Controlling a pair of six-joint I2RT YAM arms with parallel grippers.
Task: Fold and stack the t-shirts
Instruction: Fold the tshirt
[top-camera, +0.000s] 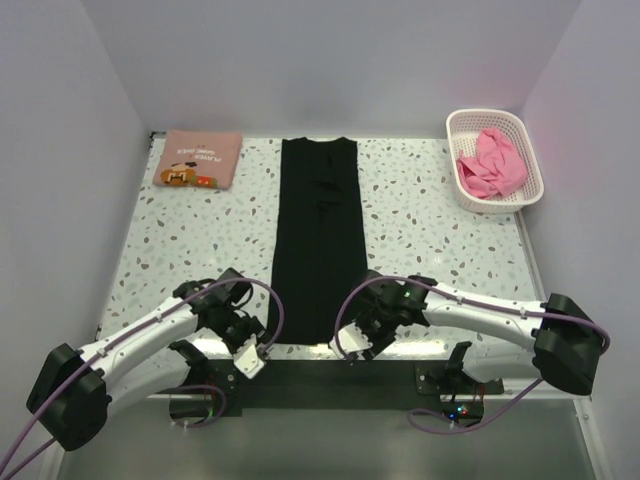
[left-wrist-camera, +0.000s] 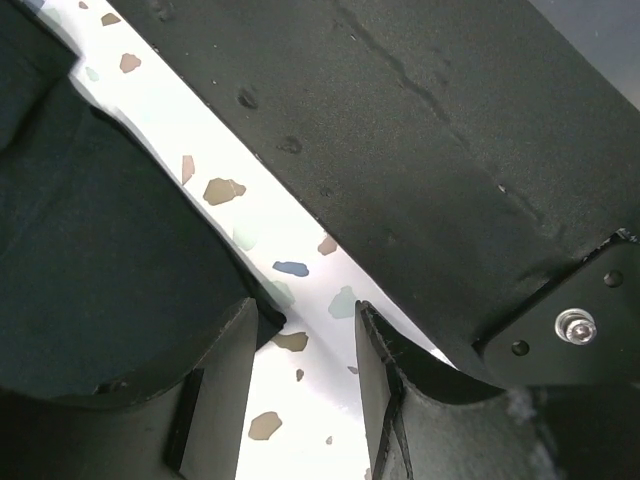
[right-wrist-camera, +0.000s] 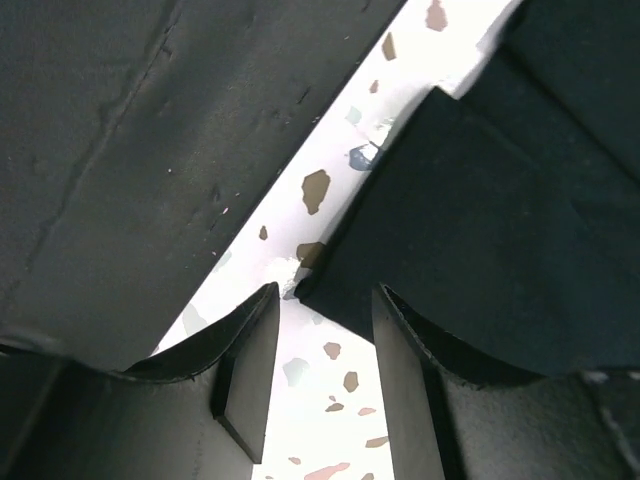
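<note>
A black t-shirt (top-camera: 316, 235) lies folded into a long narrow strip down the middle of the table. My left gripper (top-camera: 252, 347) sits low at its near left corner and my right gripper (top-camera: 352, 343) at its near right corner. In the left wrist view the left gripper (left-wrist-camera: 305, 322) is open over bare table, with the black cloth (left-wrist-camera: 100, 250) just beside its left fingertip. In the right wrist view the right gripper (right-wrist-camera: 324, 298) is open, and the shirt's corner (right-wrist-camera: 480, 230) reaches to its fingertips. A folded salmon-pink t-shirt (top-camera: 203, 158) rests at the back left. A bright pink t-shirt (top-camera: 490, 166) lies crumpled in the basket.
The white lattice basket (top-camera: 522, 136) stands at the back right corner. A black mounting plate (top-camera: 330, 385) runs along the near edge just behind both grippers. The speckled table (top-camera: 430, 240) is walled on three sides.
</note>
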